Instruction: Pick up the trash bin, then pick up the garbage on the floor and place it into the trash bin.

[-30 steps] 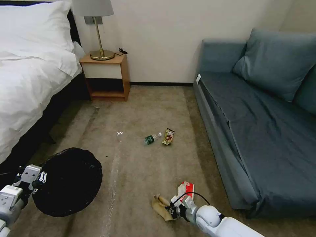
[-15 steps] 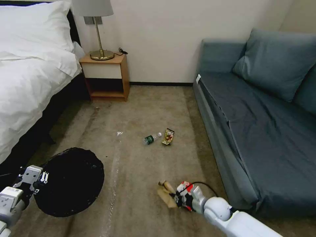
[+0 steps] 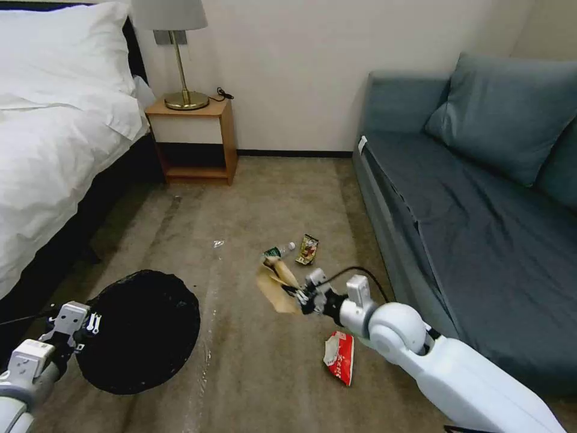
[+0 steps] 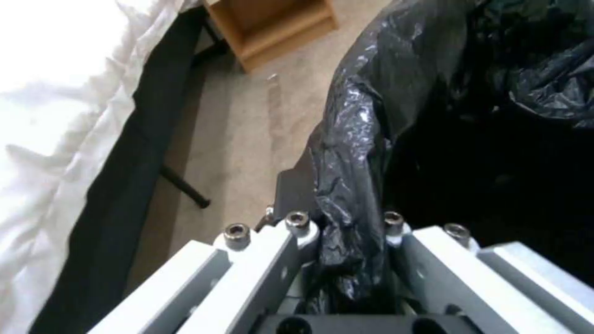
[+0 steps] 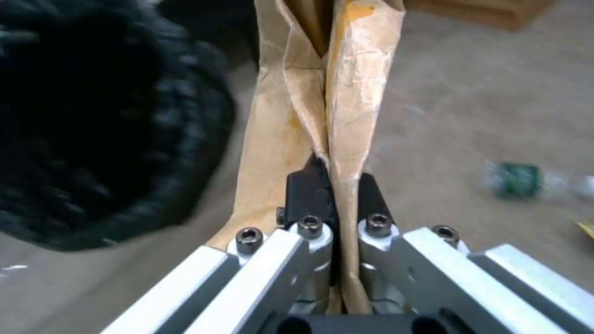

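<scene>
The trash bin [image 3: 141,331], its mouth lined with a black bag, hangs at the lower left of the head view, and my left gripper [image 3: 84,328] is shut on its rim [image 4: 352,241]. My right gripper [image 3: 299,294] is shut on the crumpled brown paper bag [image 3: 275,282], lifted off the carpet to the right of the bin. The wrist view shows the paper bag [image 5: 309,106] pinched between the black fingers [image 5: 306,190], with the bin [image 5: 93,125] beside it. On the floor lie a red-and-white wrapper [image 3: 340,356], a clear bottle [image 3: 277,252] with a green label and a brown-gold snack packet [image 3: 308,249].
A bed [image 3: 54,132] with white sheets runs along the left. A wooden nightstand [image 3: 192,141] with a lamp [image 3: 174,48] stands at the far wall. A blue-grey sofa [image 3: 475,204] lines the right side. Carpet [image 3: 252,198] lies open between them.
My right gripper has lifted the brown paper bag off the floor and carried it up and left, leaving the red-and-white wrapper on the floor. The bin has shifted slightly to the right.
</scene>
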Robot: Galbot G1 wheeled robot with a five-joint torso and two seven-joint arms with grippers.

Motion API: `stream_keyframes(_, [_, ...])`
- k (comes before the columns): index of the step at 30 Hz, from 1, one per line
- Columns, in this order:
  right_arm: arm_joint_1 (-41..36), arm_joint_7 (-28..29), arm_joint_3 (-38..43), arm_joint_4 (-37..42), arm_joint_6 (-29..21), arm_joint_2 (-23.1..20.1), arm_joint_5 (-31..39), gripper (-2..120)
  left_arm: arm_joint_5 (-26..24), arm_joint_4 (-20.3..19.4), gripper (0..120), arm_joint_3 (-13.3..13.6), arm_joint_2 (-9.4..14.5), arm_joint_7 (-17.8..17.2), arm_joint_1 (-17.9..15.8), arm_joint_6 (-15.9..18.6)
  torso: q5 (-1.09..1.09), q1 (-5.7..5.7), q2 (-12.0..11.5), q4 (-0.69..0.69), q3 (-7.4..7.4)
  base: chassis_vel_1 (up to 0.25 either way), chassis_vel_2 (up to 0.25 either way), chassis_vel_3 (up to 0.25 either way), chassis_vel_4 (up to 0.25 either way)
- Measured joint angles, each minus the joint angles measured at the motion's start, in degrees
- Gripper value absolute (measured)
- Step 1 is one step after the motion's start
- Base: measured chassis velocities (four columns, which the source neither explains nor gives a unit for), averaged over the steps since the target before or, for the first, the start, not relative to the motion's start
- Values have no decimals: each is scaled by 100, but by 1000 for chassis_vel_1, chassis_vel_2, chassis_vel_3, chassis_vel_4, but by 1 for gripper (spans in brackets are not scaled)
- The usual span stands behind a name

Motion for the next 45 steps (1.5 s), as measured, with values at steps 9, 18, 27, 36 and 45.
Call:
stream_keyframes(9, [635,119,-870,-307,-21,618,78,0,-204,86,4,177,10,73,-271,-40,0,-1,0,-3,0,0,0,0,0])
stream_keyframes(18, [1123,289,-1557,-685,13,1612,223,0,-203,245,4,214,-13,86,-398,-63,0,-1,0,0,0,0,0,0,0])
stream_keyframes(27, [1301,520,-2066,-1358,219,2243,118,0,-248,303,4,309,-94,82,-538,-75,0,-1,0,-1,0,0,0,0,0])
stream_keyframes(36, [1259,1070,-2185,-2294,409,2495,-145,29,-299,302,4,241,-72,121,-475,-107,1,-1,0,-1,0,0,0,0,0])
stream_keyframes(45, [1253,1146,-2120,-2032,409,2356,-96,61,-252,425,4,246,-105,151,-529,-168,1,-1,0,-1,0,0,0,0,0])
